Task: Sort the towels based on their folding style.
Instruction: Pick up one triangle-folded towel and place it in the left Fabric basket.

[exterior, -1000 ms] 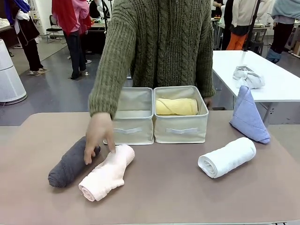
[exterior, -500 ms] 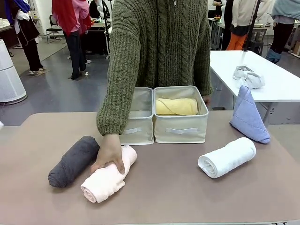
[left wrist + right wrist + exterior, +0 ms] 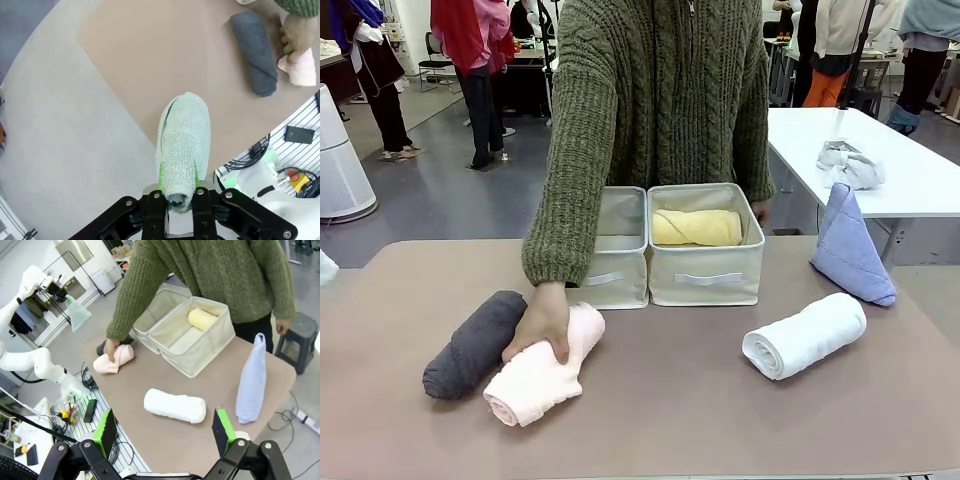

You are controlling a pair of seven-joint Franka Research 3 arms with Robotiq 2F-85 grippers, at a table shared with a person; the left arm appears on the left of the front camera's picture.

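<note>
Front view, items on brown desk [image 3: 680, 420], left to right:

1. Dark grey terry towel roll [image 3: 475, 343]: lies diagonally at the left front.
2. Pale pink terry towel roll [image 3: 542, 368]: just beside the grey one, also diagonal. The person's hand [image 3: 542, 322], in an olive knit sleeve, grips its far end.
3. Left cream fabric bin [image 3: 610, 262]: at the desk's far middle, its inside partly hidden by the sleeve.
4. Right cream fabric bin [image 3: 705, 270]: touches the left bin. It holds a yellow terry towel roll [image 3: 696, 227] lying crosswise.
5. White terry towel roll [image 3: 804, 335]: on the desk at the right front, diagonal.
6. Light blue terry towel cone [image 3: 848, 250]: at the far right edge, point uppermost.
7. Lumpy grey-white rag [image 3: 848, 164]: on the white table behind.

Left wrist view:

8. Left claw [image 3: 179, 192]: clamped on the narrow end of a pale teal terry towel cone [image 3: 183, 145], held in the air over the desk's edge.

Right wrist view:

9. Right claw [image 3: 165, 432]: fingers wide apart with nothing between them, above the desk's near side and short of the white roll.
</note>
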